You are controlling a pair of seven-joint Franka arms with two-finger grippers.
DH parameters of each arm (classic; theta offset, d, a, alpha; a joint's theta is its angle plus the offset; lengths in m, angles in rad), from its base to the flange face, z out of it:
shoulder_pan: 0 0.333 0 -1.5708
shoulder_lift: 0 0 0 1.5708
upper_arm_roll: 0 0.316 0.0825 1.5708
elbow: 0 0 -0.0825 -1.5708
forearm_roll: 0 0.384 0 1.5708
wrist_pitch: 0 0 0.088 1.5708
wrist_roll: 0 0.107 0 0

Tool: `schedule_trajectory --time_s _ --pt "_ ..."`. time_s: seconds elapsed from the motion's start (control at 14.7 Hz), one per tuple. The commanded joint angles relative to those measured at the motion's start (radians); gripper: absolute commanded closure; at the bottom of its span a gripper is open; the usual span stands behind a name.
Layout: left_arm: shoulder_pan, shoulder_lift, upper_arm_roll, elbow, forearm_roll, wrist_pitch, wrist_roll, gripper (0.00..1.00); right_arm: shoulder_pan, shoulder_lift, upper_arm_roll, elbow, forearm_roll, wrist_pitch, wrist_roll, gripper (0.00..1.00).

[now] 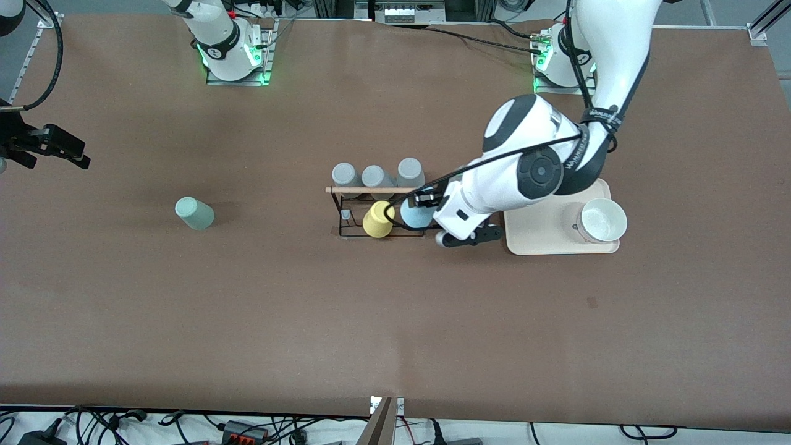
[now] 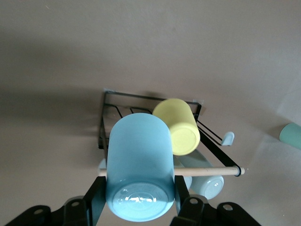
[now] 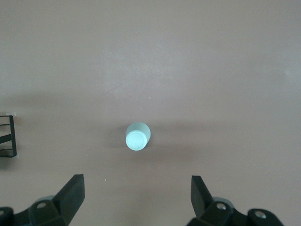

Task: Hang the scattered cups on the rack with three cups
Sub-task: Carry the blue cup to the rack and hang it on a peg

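Light blue cup [image 2: 137,165] sits upside down, base up, clamped between the left hand [image 2: 138,200] fingers [image 2: 184,200], right over the black wire rack [image 1: 355,213] at mid-bench; in the front view it shows just beside the yellow cup [image 1: 378,219], toward the left arm's end. Held inverted so its open mouth can drop onto a peg, by my read; whether it is already seated on one I cannot tell, the cup body hides the peg. Yellow cup is already on the rack, tilted, next to the blue one. Wooden rod [image 2: 207,172] runs across the rack top, under the held cup in the left wrist view. One bare peg [image 1: 346,214] stands free at the rack's end toward the right arm. Three grey cups [image 1: 376,177] hang in a row on the rack, on the side farther from the front camera. Mint green cup [image 1: 194,213] is on the bench well apart from the rack, toward the right arm's end, not yet hung. Right hand [image 3: 136,193] hangs over that mint cup, fingers spread wide, holding nothing, touching nothing; that arm waits. Cream tray [image 1: 531,238] with a white bowl [image 1: 601,220] on it lies toward the left arm's end of the bench, partly under the left arm.
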Motion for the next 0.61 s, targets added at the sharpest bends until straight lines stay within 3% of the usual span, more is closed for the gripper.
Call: schedule_trajectory --time_s 0.0,0.34,0.54 --pt "-0.031 0.052 0.017 0.052 -0.007 -0.016 -0.015 0.99 -0.009 -0.004 -0.001 -0.011 0.012 -0.002 0.003 0.0" --pt "-0.046 0.092 0.019 0.054 0.108 0.01 -0.012 0.99 -0.009 -0.004 -0.001 -0.009 0.012 -0.002 0.003 0.0" --pt "-0.048 0.115 0.018 0.054 0.11 0.05 -0.013 0.98 -0.009 0.004 0.0 -0.009 0.012 -0.002 0.003 0.0"
